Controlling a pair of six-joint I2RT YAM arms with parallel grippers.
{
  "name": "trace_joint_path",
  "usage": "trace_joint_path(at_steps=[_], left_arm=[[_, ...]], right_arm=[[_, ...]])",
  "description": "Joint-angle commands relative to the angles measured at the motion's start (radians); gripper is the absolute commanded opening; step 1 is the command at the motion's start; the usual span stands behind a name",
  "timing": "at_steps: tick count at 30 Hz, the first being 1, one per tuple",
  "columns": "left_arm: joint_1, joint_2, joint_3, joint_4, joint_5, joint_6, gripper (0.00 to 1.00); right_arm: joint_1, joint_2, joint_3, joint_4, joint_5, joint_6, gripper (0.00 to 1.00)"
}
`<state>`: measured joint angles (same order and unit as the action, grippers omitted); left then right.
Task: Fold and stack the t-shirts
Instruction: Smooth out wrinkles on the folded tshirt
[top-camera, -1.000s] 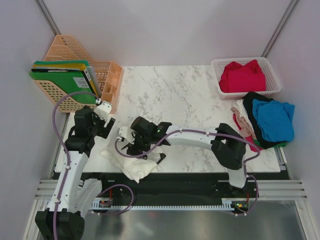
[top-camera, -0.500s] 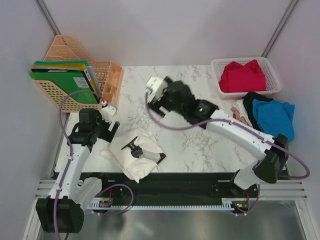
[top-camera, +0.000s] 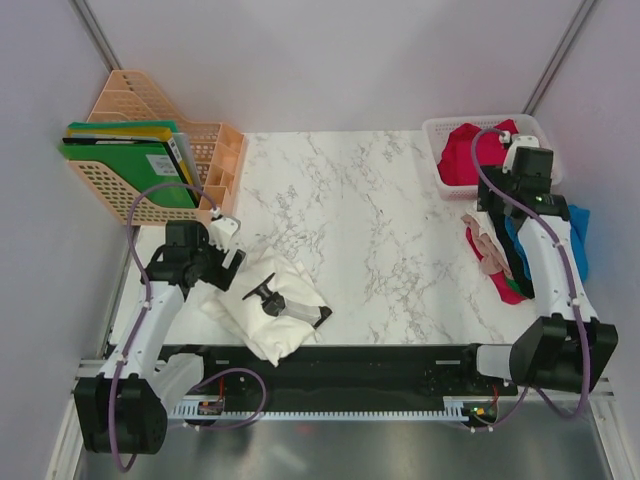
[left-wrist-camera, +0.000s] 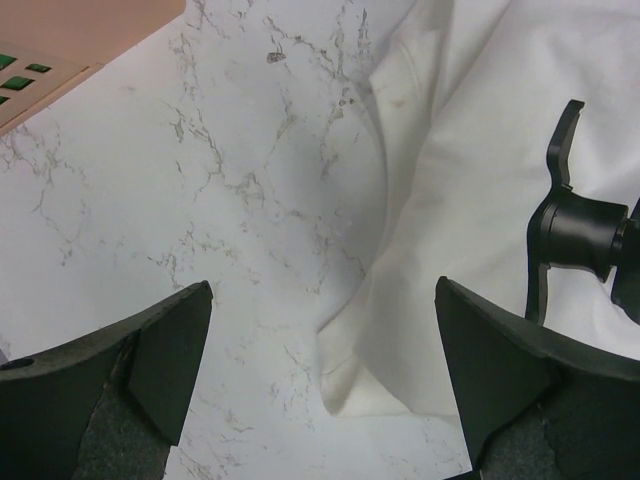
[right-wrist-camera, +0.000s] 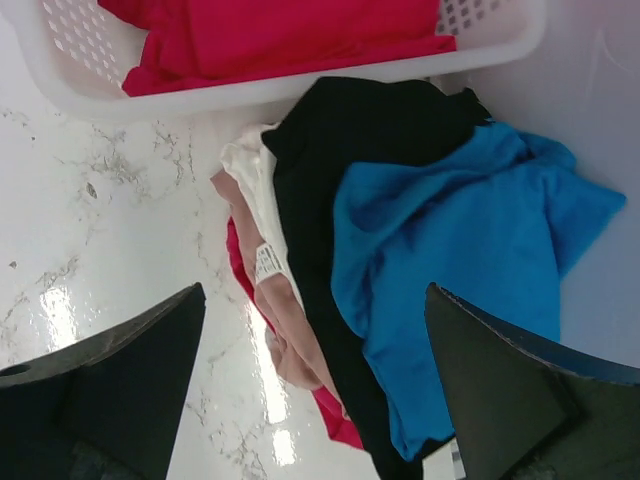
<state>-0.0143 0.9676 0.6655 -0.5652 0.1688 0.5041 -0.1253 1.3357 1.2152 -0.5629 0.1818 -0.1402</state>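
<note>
A folded white t-shirt (top-camera: 275, 310) lies at the near left of the marble table; it also shows in the left wrist view (left-wrist-camera: 470, 180). My left gripper (top-camera: 230, 256) is open and empty just left of the shirt's edge, above bare marble (left-wrist-camera: 322, 292). My right gripper (top-camera: 498, 210) is open and empty above the loose pile at the right (right-wrist-camera: 315, 290). The pile holds a bright blue shirt (right-wrist-camera: 450, 230), a black shirt (right-wrist-camera: 350, 140), a pale beige shirt (right-wrist-camera: 290, 330) and a red one underneath (right-wrist-camera: 345, 425). Another red shirt (top-camera: 465, 155) lies in the basket.
A small black object (top-camera: 266, 293) lies on the white shirt, seen also in the left wrist view (left-wrist-camera: 575, 225). The white mesh basket (top-camera: 440, 127) stands at the back right. A peach file rack with green folders (top-camera: 140, 160) stands at the back left.
My right arm has swung from the white shirt at the left across the table to the pile at the right. The black object stayed on the shirt. My left gripper shifted slightly.
</note>
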Motion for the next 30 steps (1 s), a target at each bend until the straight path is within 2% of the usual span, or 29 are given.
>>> trace_joint_path(at_steps=[1,4,6,8,9,10,12,19,27,30], left_arm=[[0.005,-0.021,-0.023,0.047,0.035,-0.029,1.0],[0.005,-0.035,-0.053,0.051,0.029,-0.033,1.0],[0.005,-0.038,-0.078,0.059,0.023,-0.035,1.0],[0.007,-0.043,-0.084,0.062,0.023,-0.033,1.0],[0.005,-0.044,-0.081,0.062,0.024,-0.035,1.0],[0.005,-0.046,-0.076,0.06,0.029,-0.035,1.0],[0.005,-0.047,-0.063,0.056,0.04,-0.041,1.0],[0.007,-0.063,-0.075,0.053,0.028,-0.036,1.0],[0.005,-0.046,-0.072,0.053,0.035,-0.036,1.0],[0.005,-0.049,-0.072,0.053,0.037,-0.036,1.0]], right_arm=[[-0.016,-0.131,-0.002,-0.035,-0.071,0.005,0.98],[-0.094,-0.17,0.015,-0.098,-0.062,-0.013,0.98],[-0.209,-0.205,0.009,-0.097,-0.06,-0.013,0.98],[-0.302,-0.225,-0.002,-0.095,-0.12,-0.003,0.98],[-0.386,-0.24,-0.019,-0.098,-0.158,0.004,0.98],[-0.419,-0.24,-0.025,-0.103,-0.221,0.017,0.98],[-0.471,-0.218,-0.048,-0.101,-0.22,0.025,0.98],[-0.497,-0.11,-0.152,-0.039,-0.28,0.056,0.98],[-0.522,-0.082,-0.122,0.02,-0.193,0.044,0.98],[-0.589,-0.082,-0.089,0.018,-0.251,0.024,0.98]])
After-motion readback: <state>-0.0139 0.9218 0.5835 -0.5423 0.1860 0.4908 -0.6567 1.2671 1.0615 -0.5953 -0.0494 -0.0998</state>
